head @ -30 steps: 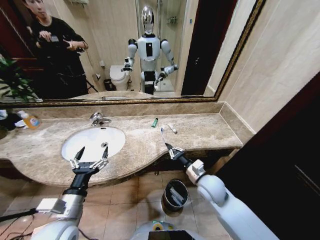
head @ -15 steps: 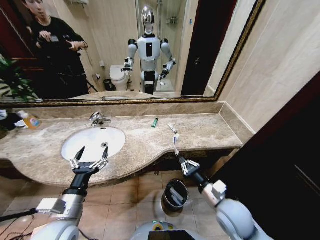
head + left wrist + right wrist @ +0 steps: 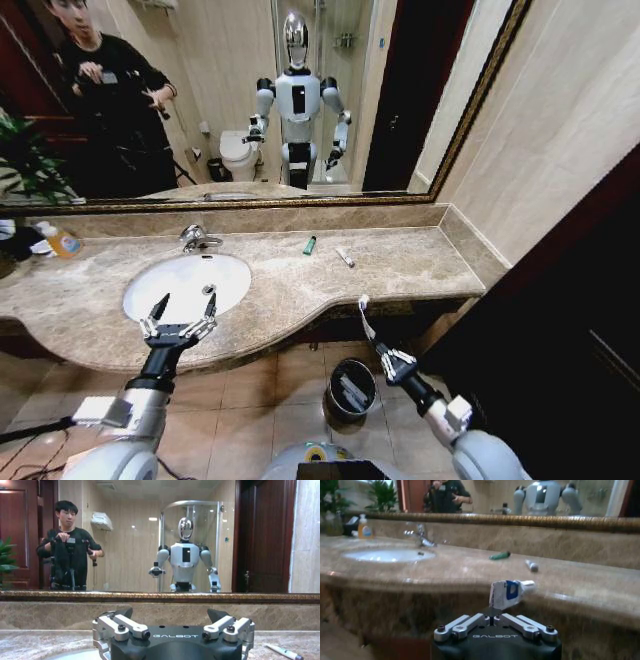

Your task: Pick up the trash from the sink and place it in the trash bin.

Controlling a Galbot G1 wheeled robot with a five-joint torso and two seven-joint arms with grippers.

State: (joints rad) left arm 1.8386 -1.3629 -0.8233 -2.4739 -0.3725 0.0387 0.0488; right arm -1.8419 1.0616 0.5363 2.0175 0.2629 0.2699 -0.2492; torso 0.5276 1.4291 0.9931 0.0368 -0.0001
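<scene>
Right hand [image 3: 389, 356] pinching white tube [image 3: 366, 316] (blue mark) above trash bin [image 3: 351, 388], left hand [image 3: 178, 321] spread.

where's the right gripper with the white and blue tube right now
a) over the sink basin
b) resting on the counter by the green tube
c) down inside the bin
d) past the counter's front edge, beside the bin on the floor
d: the right gripper is shut on the white tube with a blue mark, in front of the marble counter, just right of the trash bin rather than inside it.
</scene>
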